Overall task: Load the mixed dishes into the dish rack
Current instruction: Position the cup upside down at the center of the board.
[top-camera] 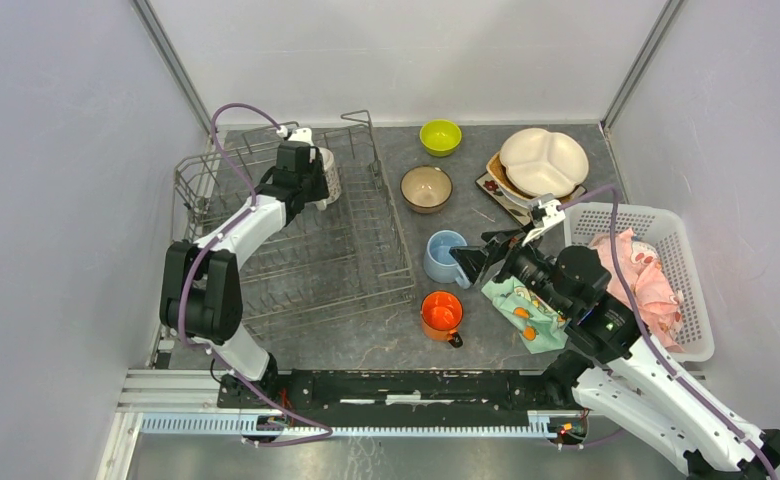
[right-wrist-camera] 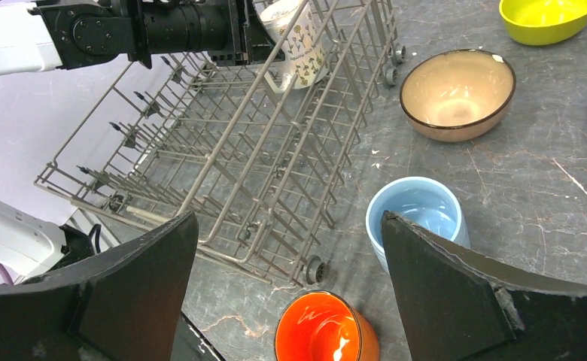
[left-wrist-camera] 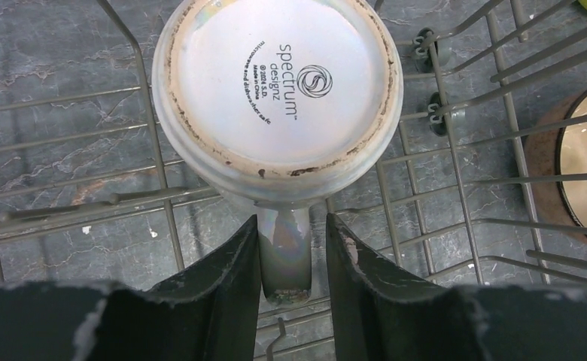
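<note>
Item: white patterned mug (left-wrist-camera: 275, 90), glazed ceramic, one handle (left-wrist-camera: 283, 252). Location: upside down at the far side of the dish rack (top-camera: 356, 262), base up, handle pointing at the left gripper (left-wrist-camera: 292, 229). Left gripper: fingers straddle the handle; one pad lies against it and a gap shows on the other side, so the hold reads as loosened, not clamped. Right gripper (right-wrist-camera: 288, 218): fingers spread wide, nothing between them, hovering above the blue mug (right-wrist-camera: 418, 214) and orange mug (right-wrist-camera: 324, 331), both upright on the table (top-camera: 386, 345) just beside the rack. Also waiting on the table: tan bowl (right-wrist-camera: 457, 90), green bowl (right-wrist-camera: 546, 16), and a sectioned plate (top-camera: 543, 160) atop a stack of other plates. Handling, as judged: all pieces stiff, hard, moderately heavy, slick with glaze, and liable to chip against wire or each other. Mugs: take by the handle, or pinch the wall over the rim. Bowls: pinch the rim; expect slipping. Plates: lift by the edge and stand between tines.
</note>
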